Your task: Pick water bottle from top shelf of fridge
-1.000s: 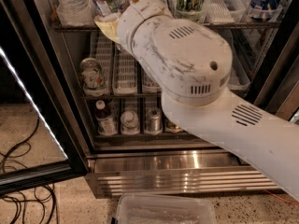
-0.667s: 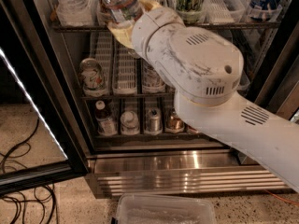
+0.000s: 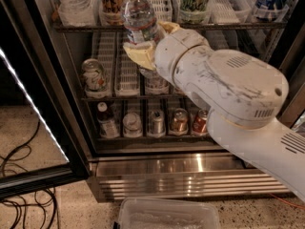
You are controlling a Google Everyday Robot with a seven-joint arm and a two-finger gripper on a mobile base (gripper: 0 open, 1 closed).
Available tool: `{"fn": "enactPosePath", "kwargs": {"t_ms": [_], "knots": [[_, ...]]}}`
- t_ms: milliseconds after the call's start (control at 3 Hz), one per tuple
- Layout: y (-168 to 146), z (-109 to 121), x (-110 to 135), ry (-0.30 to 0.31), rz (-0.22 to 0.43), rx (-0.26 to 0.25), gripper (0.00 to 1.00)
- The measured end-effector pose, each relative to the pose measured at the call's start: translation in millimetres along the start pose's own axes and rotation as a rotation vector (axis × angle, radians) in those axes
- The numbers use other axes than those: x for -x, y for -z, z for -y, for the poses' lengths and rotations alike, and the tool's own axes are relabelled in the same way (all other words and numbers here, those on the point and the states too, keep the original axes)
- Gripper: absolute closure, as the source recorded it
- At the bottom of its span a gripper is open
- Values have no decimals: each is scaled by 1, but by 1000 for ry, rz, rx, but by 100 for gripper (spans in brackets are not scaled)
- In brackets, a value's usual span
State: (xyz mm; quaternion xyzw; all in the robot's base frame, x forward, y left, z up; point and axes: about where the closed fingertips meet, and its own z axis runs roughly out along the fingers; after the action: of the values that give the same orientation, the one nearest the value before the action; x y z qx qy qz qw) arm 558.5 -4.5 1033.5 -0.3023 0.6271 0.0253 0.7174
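claw at upper centre, in front of fridge opening, clamped on bottle. pale yellow fingers grip its middle, one each side. bottle near upright, slight tilt, white cap up, bottom end showing below claw. it hangs in front of top shelf edge, base lower than that rack. white arm runs down to lower right. cans on lowest rack. door open at left, light strip lit. clear bin on floor.
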Motion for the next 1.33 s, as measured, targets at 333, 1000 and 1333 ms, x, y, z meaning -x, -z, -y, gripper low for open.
{"fn": "enactPosePath", "kwargs": {"t_ms": [333,1000,1333], "knots": [[11,-3,0,-29,8,24,100],[44,-11,0,-108,6,69,100],[44,-11,0,-108,6,69,100]]}}
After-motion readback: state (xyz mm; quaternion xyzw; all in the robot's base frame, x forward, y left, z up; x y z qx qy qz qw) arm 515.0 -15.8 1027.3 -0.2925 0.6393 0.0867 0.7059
